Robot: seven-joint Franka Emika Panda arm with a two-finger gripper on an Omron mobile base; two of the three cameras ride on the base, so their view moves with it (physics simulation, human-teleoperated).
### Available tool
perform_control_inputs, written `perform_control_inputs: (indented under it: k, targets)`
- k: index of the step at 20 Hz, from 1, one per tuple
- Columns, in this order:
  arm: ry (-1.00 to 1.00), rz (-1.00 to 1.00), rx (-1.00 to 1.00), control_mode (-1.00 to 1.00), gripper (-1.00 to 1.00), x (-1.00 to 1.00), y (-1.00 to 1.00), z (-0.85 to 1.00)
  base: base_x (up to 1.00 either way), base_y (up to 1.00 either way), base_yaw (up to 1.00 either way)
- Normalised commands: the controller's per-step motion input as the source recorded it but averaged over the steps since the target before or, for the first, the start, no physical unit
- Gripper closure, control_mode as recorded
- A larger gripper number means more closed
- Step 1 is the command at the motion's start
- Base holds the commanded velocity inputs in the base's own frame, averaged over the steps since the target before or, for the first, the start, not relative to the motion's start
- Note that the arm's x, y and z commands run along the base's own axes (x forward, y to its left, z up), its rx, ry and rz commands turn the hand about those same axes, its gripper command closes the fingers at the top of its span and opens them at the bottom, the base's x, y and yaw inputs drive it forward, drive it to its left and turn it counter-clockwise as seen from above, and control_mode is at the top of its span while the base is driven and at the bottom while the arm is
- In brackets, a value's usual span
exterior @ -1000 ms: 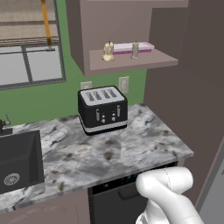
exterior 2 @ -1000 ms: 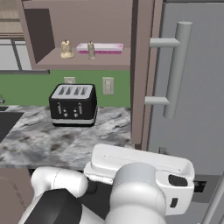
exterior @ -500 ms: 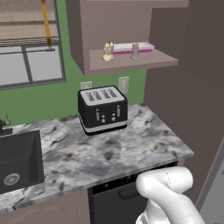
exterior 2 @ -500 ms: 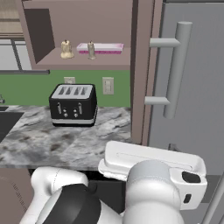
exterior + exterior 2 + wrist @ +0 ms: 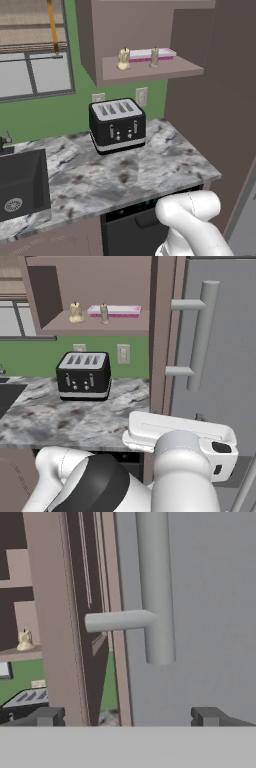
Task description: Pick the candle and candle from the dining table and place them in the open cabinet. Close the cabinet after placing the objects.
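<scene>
My jaws (image 5: 127,716): spread wide and empty, only the two dark fingertips (image 5: 50,716) rising at the bottom of the hand view, their lower parts cut off.

Bar handle (image 5: 155,587): just ahead of my jaws, a grey vertical bar on a grey door panel (image 5: 210,612); its top runs out of frame.

Cabinet edge (image 5: 50,622): mauve-brown upright left of the bar handle, hiding most of the shelf behind it.

Counter (image 5: 125,175): marbled, left of the bar handle and farther off, carrying a black toaster (image 5: 117,125); a dark sink (image 5: 20,185) is cut off at the frame edge.

Open cabinet (image 5: 150,67): above the toaster. On its shelf the cream candle (image 5: 123,59) and the slimmer greyish-tan candle (image 5: 154,57) stand upright and apart; a pink flat box (image 5: 150,53) lies behind them, detail too small to read.
</scene>
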Motion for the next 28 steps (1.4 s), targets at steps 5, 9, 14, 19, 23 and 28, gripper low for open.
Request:
perform_control_inputs:
  k: [5, 9, 14, 19, 23, 28]
  targets:
    - [-0.12, 0.01, 0.00, -1.00, -1.00, 0.16, 0.00, -0.13, 0.00, 0.00, 0.00]
    - [-0.12, 0.02, 0.00, -1.00, -1.00, 0.13, 0.00, -0.06, 0.00, 0.00, 0.00]
    - [-0.08, 0.14, 0.00, -1.00, -1.00, 0.30, -0.01, -0.02, 0.00, 0.00, 0.00]
    - [-0.07, 0.21, 0.00, -1.00, -1.00, 0.18, -0.21, 0.00, 0.00, 0.00, 0.00]
    - [-0.06, 0.20, 0.00, -1.00, -1.00, 0.10, -0.25, 0.00, 0.00, 0.00, 0.00]
    - [-0.02, 0.26, 0.00, -1.00, -1.00, 0.14, -0.02, -0.11, 0.00, 0.00, 0.00]
